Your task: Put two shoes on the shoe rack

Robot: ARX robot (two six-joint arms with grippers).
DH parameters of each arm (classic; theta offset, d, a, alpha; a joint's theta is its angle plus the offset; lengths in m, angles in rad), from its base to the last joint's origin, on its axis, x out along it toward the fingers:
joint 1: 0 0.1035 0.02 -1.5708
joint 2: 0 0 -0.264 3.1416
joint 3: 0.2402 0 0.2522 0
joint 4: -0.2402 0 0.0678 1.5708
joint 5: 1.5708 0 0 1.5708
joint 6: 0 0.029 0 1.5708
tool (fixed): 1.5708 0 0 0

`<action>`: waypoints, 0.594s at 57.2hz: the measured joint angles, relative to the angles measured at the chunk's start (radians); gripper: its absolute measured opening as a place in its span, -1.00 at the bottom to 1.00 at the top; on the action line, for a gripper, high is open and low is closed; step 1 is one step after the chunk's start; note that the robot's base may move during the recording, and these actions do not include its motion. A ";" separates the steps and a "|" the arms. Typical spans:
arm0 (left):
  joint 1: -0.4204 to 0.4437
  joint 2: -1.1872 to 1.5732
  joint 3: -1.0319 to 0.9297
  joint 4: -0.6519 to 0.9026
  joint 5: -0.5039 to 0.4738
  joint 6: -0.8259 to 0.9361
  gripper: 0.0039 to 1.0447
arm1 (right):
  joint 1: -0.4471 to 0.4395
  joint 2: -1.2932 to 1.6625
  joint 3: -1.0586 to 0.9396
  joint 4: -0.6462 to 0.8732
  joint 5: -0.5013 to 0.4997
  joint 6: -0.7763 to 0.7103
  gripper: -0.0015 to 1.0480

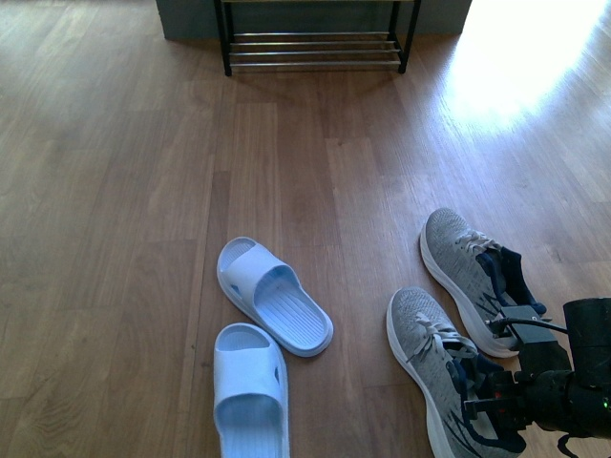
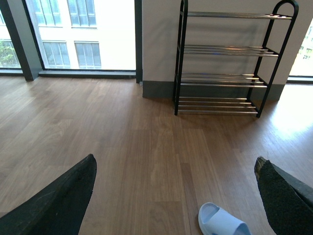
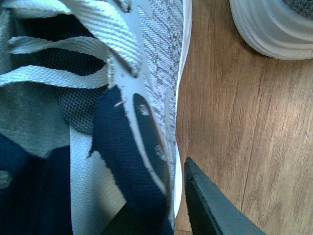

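Front view, rack [image 1: 314, 50]: at the far end of the wood floor [image 1: 124, 191], only its lowest chrome rods in frame, well apart from all footwear
Front view, slides: far slide [image 1: 274, 296] lies at an angle, its heel close to the toe of the near slide [image 1: 249, 389]; both on the floor, left of centre
Front view, sneakers: far sneaker [image 1: 470, 275] and near sneaker [image 1: 434, 367] side by side on the floor to the right, toes toward the rack
Front view, right gripper [image 1: 482, 405]: low at the heel opening of the near sneaker
Left wrist view, left gripper [image 2: 174, 164]: released, fingers [image 2: 61, 200] spread wide above the floor; rack upright ahead (four tiers); one slide toe at the frame edge
Right wrist view, right gripper: one finger [image 3: 210, 205] just outside the near sneaker's white sole edge beside the navy collar; the other finger is hidden, so the grip cannot be judged
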 joint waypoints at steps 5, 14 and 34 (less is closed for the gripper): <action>0.000 0.000 0.000 0.000 0.000 0.000 0.83 | 0.000 -0.002 -0.024 0.022 -0.020 0.001 -0.97; 0.000 0.000 0.000 0.000 0.000 0.000 0.83 | -0.023 -0.048 -0.097 0.037 -0.053 0.036 -0.98; 0.000 0.000 0.000 0.000 0.000 0.000 0.83 | -0.122 -0.529 -0.333 -0.059 -0.171 0.145 -0.98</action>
